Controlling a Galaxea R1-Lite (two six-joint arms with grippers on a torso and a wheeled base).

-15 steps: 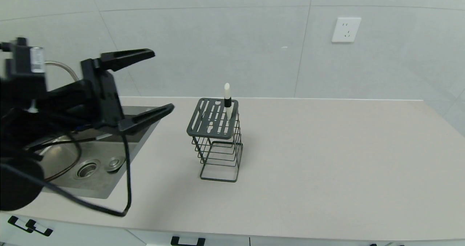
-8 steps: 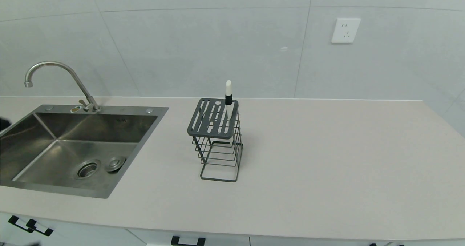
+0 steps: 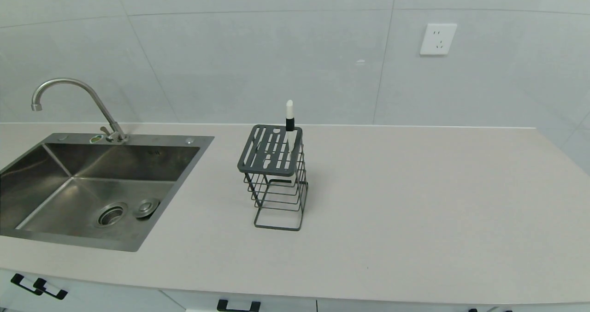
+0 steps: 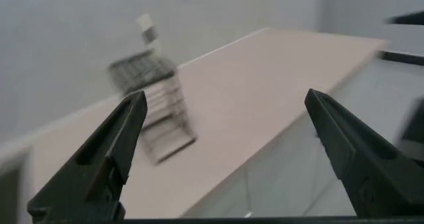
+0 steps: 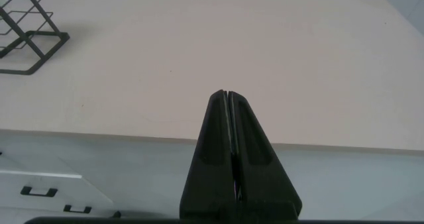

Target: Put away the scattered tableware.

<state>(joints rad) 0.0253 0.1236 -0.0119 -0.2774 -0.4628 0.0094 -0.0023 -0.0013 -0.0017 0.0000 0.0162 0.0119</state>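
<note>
The rack (image 3: 267, 169) is dark grey, its top cut with a pattern of long slots and its sides a grid of thin wire. The utensil (image 3: 289, 111) standing in the rack is white with one black band. Under the rack, the tabletop (image 3: 415, 201) is plain pale beige. Left of the rack, the sink (image 3: 138, 162) and tap (image 3: 64, 79) are shiny silver steel. Behind the rack, the wall (image 3: 276, 49) is light grey tile with thin seams and carries a white socket (image 3: 438, 38). Both the left claw (image 4: 225, 97) and the right claw (image 5: 227, 93) are matt black.
</note>
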